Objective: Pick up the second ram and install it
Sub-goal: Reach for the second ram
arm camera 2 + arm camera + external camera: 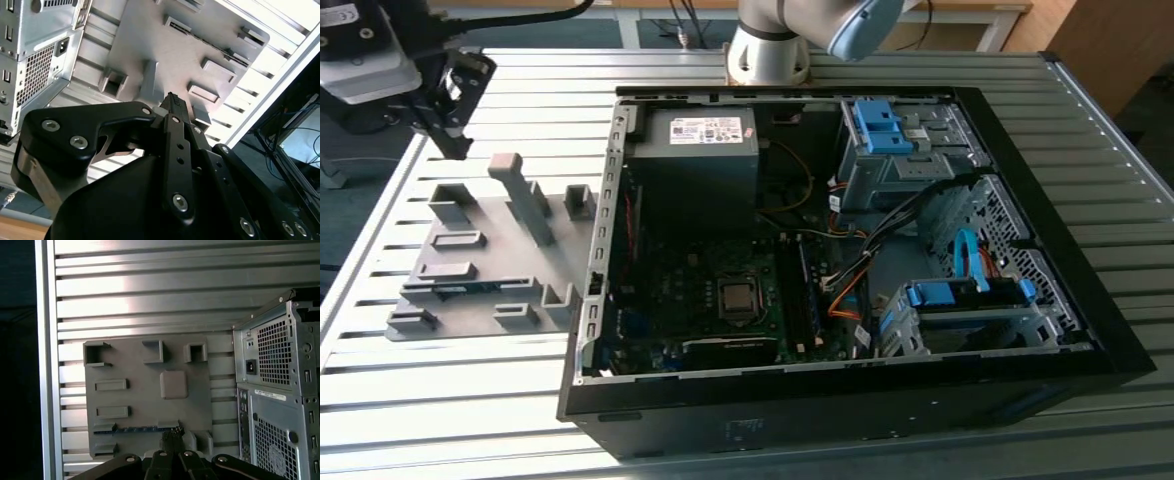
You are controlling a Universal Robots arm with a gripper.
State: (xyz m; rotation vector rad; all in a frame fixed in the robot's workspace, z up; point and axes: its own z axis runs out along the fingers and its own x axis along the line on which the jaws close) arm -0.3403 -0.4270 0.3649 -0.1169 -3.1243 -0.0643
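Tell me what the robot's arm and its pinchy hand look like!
The silvery-grey round arm has a pale blue cap on one joint. The matte black gripper is made of flat, angular link bars joined by shiny silver bolts, and it narrows to a slim tip.

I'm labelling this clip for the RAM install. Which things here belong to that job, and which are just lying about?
Job in hand:
- second ram, lying in the grey holder tray
- gripper, shut, over the tray
- computer case, open

Just lying about:
- power supply
- blue drive cages
- cables
- slatted table
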